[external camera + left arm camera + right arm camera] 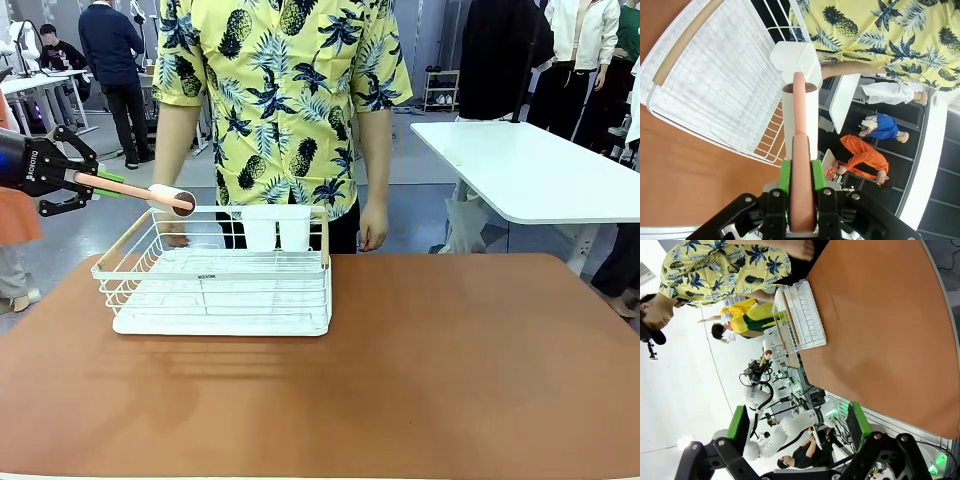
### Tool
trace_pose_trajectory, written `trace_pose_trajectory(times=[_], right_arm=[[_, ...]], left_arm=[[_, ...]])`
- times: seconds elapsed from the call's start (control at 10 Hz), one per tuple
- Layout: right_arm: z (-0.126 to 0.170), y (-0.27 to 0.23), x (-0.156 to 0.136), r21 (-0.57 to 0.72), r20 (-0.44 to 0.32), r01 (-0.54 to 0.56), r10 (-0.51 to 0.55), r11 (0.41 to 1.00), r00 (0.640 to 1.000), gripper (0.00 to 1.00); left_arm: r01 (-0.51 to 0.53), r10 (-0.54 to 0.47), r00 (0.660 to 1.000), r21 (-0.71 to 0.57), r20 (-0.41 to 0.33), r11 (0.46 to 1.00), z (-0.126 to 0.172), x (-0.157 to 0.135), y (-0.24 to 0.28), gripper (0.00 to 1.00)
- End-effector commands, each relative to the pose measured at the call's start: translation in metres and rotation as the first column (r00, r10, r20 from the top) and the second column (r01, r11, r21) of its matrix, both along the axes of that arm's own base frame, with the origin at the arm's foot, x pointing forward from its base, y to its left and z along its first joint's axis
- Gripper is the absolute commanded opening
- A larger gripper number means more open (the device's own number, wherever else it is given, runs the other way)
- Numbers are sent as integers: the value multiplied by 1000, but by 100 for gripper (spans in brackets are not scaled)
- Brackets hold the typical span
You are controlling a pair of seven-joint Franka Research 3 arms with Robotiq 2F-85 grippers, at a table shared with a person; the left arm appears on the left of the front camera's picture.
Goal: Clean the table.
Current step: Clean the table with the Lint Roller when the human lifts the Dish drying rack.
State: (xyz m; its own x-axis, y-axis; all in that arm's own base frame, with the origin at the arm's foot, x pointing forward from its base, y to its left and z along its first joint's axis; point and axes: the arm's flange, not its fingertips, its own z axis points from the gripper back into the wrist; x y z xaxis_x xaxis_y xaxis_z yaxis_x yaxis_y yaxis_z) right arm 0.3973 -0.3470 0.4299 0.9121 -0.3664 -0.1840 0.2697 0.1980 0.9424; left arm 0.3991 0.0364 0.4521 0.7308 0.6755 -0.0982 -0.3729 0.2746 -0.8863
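The reddish-brown table (450,370) spreads across the front view, and its top (880,315) shows in the right wrist view too. My left gripper (100,186) hangs at the far left, above the table edge, shut on the copper-pink handle of a lint roller (172,200). The roller's white head points toward the left rim of the dish rack. In the left wrist view the handle runs up between the green pads (785,180) of this gripper (801,182) to the white roll (800,115). My right gripper (797,425) is open and holds nothing, well away from the table.
A white wire dish rack (220,290) with two white cups stands on the table's left half. A person in a yellow pineapple shirt stands at the far edge, one hand (373,235) by the rack. A white-topped table (540,170) stands at the back right.
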Motion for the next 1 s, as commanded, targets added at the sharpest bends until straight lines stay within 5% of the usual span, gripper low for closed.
trace_pose_trajectory(times=[0.0, 0.9], right_arm=[[3, 1, 0, -4, 5, 0, 0, 1000, 1000, 100], [3, 1, 0, -4, 5, 0, 0, 1000, 1000, 100]], left_arm=[[-1, 1, 1000, 0, 1, 1000, 0, 0, 0, 0], [-1, 1, 1000, 0, 1, 1000, 0, 0, 0, 0]])
